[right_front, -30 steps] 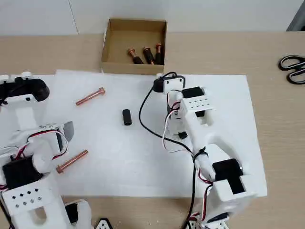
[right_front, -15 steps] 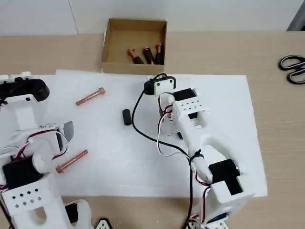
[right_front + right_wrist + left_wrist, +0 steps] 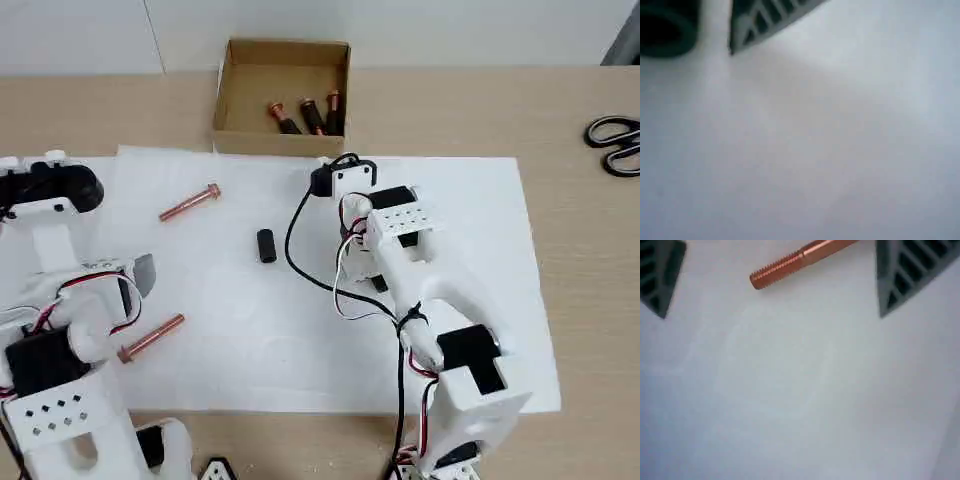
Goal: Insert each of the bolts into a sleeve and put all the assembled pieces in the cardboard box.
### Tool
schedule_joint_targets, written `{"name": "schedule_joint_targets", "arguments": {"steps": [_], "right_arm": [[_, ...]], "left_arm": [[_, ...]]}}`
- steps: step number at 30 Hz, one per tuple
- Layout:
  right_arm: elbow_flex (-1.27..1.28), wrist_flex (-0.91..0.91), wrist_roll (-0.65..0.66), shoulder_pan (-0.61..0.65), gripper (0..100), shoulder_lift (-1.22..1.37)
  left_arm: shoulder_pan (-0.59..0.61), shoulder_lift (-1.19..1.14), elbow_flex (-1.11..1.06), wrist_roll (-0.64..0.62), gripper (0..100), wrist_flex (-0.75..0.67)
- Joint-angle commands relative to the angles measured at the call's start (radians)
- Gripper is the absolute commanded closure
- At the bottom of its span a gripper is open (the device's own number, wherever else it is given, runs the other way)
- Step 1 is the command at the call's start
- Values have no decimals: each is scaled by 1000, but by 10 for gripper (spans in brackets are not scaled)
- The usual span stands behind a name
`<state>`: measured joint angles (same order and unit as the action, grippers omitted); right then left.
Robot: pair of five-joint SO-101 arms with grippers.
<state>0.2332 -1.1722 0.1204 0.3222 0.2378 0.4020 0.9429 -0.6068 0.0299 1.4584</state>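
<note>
On the table (image 3: 560, 110) lies a white sheet (image 3: 250, 330), and beyond its far edge stands the box (image 3: 245, 105) with three assembled pieces (image 3: 305, 115) side by side inside, so I judge the job a bit over half done. Two bolts are left bare on the sheet, one (image 3: 190, 202) nearer the box and one (image 3: 150, 338) nearer my left base, well apart from each other. I can see two loose sleeves (image 3: 266, 245), one lying between the bolts and my right arm, the other partly under that arm. Neither bolt is in a sleeve yet, and both have to be sleeved and boxed. My right arm (image 3: 400, 235) stretches out over the middle of the sheet toward the box. Its end effector (image 3: 747, 27) is low over the sheet just beside a sleeve, apart from it, and I cannot tell whether it is spread or pressed together. My left arm (image 3: 70, 320) is folded back near its base. Its end effector (image 3: 772, 316) is spread wide and holds nothing, with a bolt's threaded end lying between the jaws, untouched.
</note>
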Motion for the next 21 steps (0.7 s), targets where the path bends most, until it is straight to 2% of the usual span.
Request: {"name": "schedule_joint_targets", "arguments": {"steps": [1, 6, 10, 16, 21], "right_arm": [[3, 10, -8, -2, 840, 13], [3, 5, -8, -5, 864, 15], [-3, 5, -6, -28, 998, 13], [-14, 4, -5, -97, 995, 12], [-104, -125, -2, -157, 995, -24]], "left_arm": [[-3, 15, 15, -6, 746, 5], [-3, 15, 15, -6, 746, 5], [-3, 15, 15, -6, 746, 5], [-20, 5, 22, 0, 746, 37], [-37, 2, 73, 69, 745, 48]]}}
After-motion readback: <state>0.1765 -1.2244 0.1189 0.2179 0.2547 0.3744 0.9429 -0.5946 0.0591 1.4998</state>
